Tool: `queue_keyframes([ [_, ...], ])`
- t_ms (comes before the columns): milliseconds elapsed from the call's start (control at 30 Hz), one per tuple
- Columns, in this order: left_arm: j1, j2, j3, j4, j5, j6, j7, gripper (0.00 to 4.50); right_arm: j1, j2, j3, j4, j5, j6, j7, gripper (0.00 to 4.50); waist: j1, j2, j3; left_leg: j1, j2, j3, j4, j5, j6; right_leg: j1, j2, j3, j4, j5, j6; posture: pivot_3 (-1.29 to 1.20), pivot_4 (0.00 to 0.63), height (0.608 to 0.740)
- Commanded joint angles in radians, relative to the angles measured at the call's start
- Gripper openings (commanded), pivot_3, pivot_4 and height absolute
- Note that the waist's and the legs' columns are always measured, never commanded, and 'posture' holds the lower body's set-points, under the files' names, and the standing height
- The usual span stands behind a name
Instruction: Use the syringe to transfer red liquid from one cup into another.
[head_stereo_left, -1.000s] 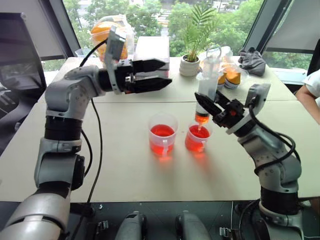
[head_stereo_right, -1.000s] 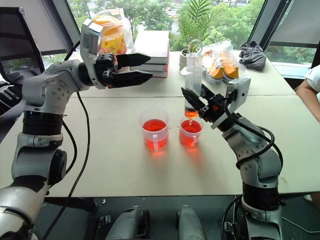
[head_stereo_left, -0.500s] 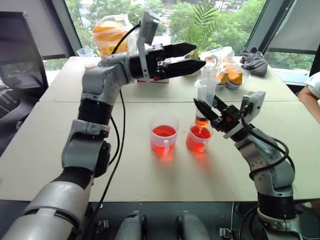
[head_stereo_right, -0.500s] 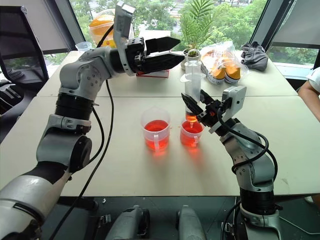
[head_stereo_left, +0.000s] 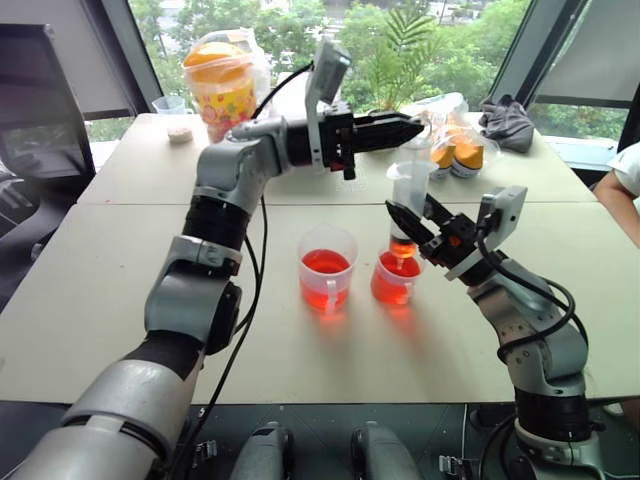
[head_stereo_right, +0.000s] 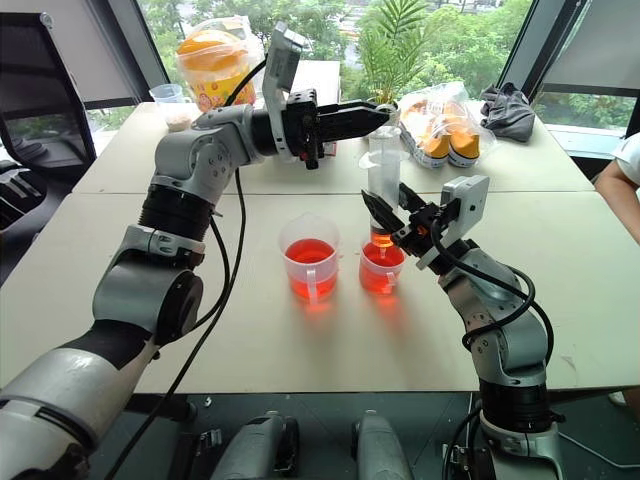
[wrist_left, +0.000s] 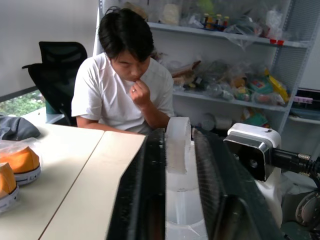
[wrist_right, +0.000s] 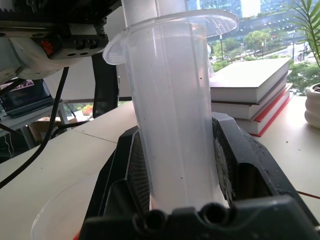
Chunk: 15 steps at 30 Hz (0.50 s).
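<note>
Your right hand (head_stereo_left: 418, 222), right of frame center in the left eye view, is clamped around the lower barrel of the syringe (head_stereo_left: 408, 205). The syringe stands roughly upright, orange tip down, right over the small cup (head_stereo_left: 396, 279); you can't tell whether the tip touches the liquid. Right wrist view shows the clear barrel (wrist_right: 175, 125) squeezed between the two black fingers (wrist_right: 131, 170).

Your left hand (head_stereo_left: 405, 126) is in the upper middle of the frame, reaching across toward the right and just above the syringe's top. Its fingers are closed; left wrist view shows the white plunger top (wrist_left: 178, 150) pinched between them (wrist_left: 150, 190).

The big cup (head_stereo_left: 326, 268) sits at frame center on the surface (head_stereo_left: 120, 290), just left of the small cup, close but apart. Both hold red liquid (head_stereo_left: 325, 266), the big cup about half full.

At the top of the frame, far side of the surface: a bag of orange stuff (head_stereo_left: 222, 80) at upper left, a potted plant (head_stereo_left: 398, 50) top center, packaged orange shoes (head_stereo_left: 455, 150) to its right, and a dark cloth (head_stereo_left: 506, 120) further right. A person in a white shirt (wrist_left: 120, 95) sits at the right edge, hand at the mouth, with an arm (head_stereo_left: 622, 165) at the right border.
</note>
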Motion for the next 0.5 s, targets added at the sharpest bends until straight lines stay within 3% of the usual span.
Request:
queue_keyframes([
  [33, -0.037, -0.005, 0.009, -0.018, 0.000, -0.015, -0.016, 0.07, -0.014, -0.013, -0.008, -0.056, 0.003, -0.018, -0.002, 1.38, 0.000, 0.000, 0.000, 0.000, 0.000, 0.000, 0.000, 0.000, 0.000, 0.000, 0.000, 0.000, 0.000, 0.000, 0.000, 0.00, 0.150, 0.740],
  [500, 0.066, -0.031, -0.071, -0.086, 0.062, -0.049, -0.068, 0.07, -0.063, -0.072, -0.059, -0.123, 0.042, 0.029, -0.039, 1.38, 0.001, 0.000, 0.000, 0.000, 0.000, 0.000, 0.000, 0.000, 0.000, 0.000, 0.000, 0.000, 0.000, 0.000, 0.000, 0.00, 0.150, 0.740],
])
